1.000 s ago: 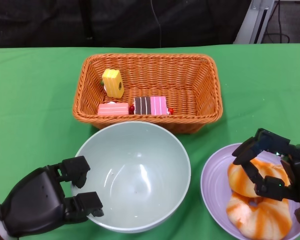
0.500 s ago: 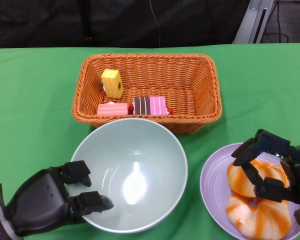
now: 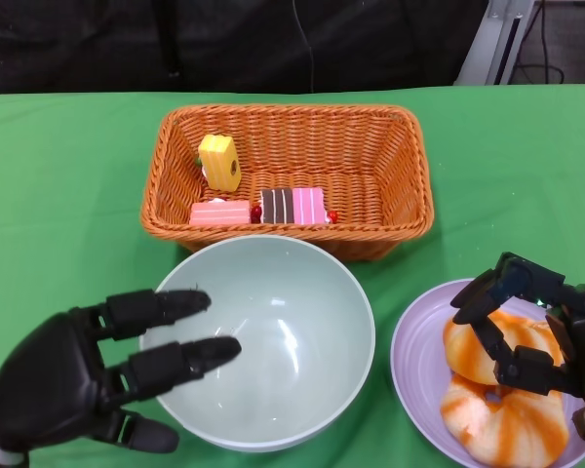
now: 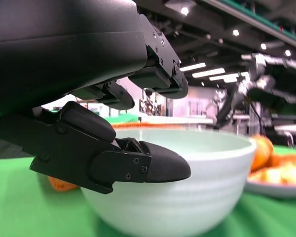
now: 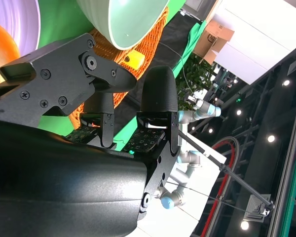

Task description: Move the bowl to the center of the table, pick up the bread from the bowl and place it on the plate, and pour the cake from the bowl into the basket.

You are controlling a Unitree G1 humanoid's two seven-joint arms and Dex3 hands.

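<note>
Pale green bowl (image 3: pixel 268 341) at lower centre of the head view, upright and empty, just below the wicker basket (image 3: pixel 409 185) at upper centre. Inside the basket: yellow cake (image 3: pixel 220 162), pink cake (image 3: pixel 220 214), brown-and-pink cake (image 3: pixel 293 206). Left hand (image 3: pixel 88 380) at lower left, fingers spread apart over the bowl's rim, gripping nothing. Right hand (image 3: pixel 536 336) at lower right, fingers curved apart above the orange-striped bread (image 3: pixel 502 414) on the purple plate (image 3: pixel 414 356); contact unclear.
</note>
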